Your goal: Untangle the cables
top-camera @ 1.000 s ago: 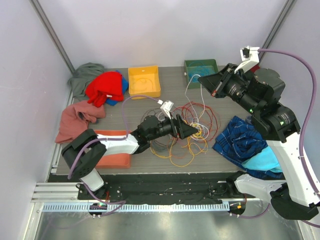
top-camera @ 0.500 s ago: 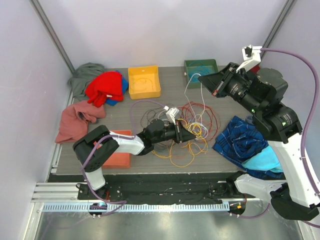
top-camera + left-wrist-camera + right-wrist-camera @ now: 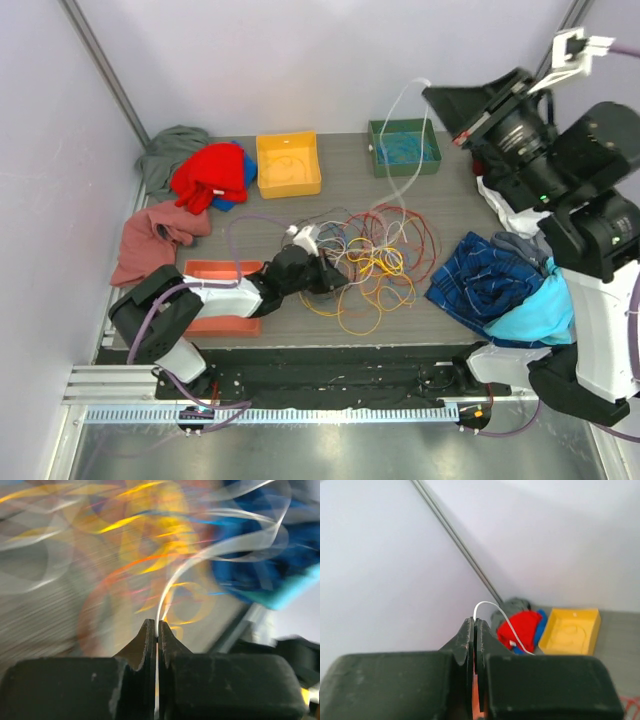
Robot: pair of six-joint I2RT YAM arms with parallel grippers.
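left jaws: clenched on a white strand (image 3: 200,555); pinched right at the tips, then curved up and to the right. Sat low on the counter (image 3: 345,170), at the left edge of the heap.
right jaws: clenched on a white cable (image 3: 481,603); short arc stuck out just past the tips. Held high above the far right of the counter.
white cable run: hung from the right jaws, past the green bin (image 3: 404,146), into the heap.
cables (image 3: 375,265): tangled heap of red, orange, yellow, white and dark loops mid-counter, between orange tray (image 3: 222,300) and blue plaid cloth (image 3: 480,275).
same strand in both jaws: could not tell.
left wrist view: heavily blurred.
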